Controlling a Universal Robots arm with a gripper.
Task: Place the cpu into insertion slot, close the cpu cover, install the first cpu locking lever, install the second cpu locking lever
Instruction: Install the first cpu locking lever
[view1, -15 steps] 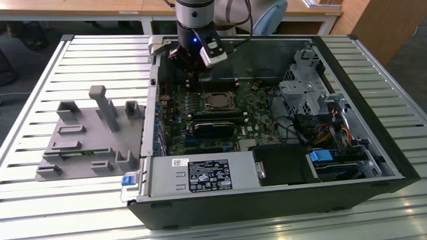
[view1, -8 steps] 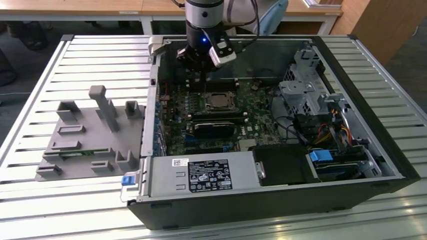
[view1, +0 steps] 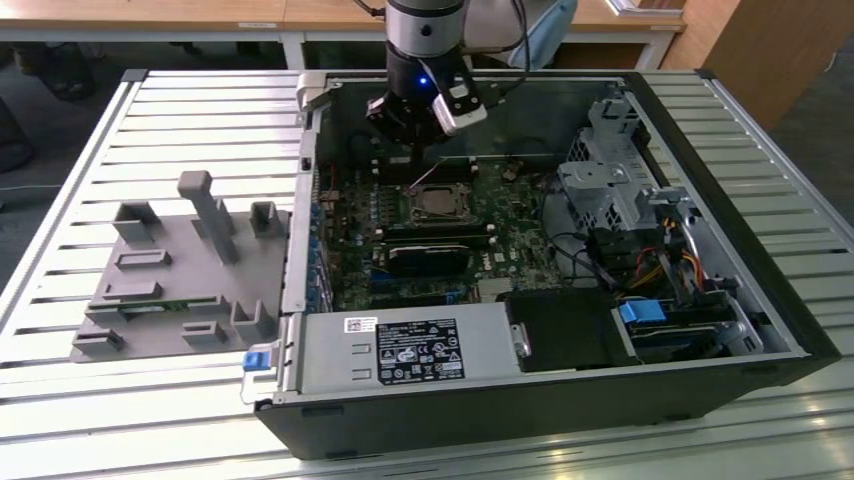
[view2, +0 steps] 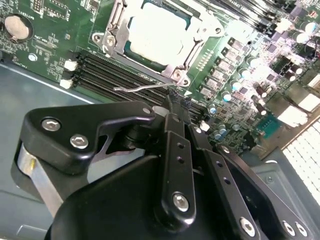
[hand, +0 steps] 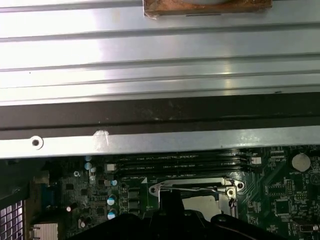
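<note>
Second wrist view puts the gripper (view2: 175, 102), jaws drawn narrow, near the pivot end of the raised locking lever (view2: 142, 88). Its wire runs out over the memory slots from the closed cpu cover (view2: 116, 25), at the corner nearest the gripper

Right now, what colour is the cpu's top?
Pale silver-beige, glaring almost white. The cpu shows best in the second wrist view.

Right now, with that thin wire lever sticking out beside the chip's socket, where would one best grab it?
By the free end of the locking lever, the bent tip farthest from its pivot at the corner of the cpu cover. The wire is thin and appears raised off the memory slots, leaving room beneath. Closing across the wire from above, on the memory-slot side, seems best.
</note>
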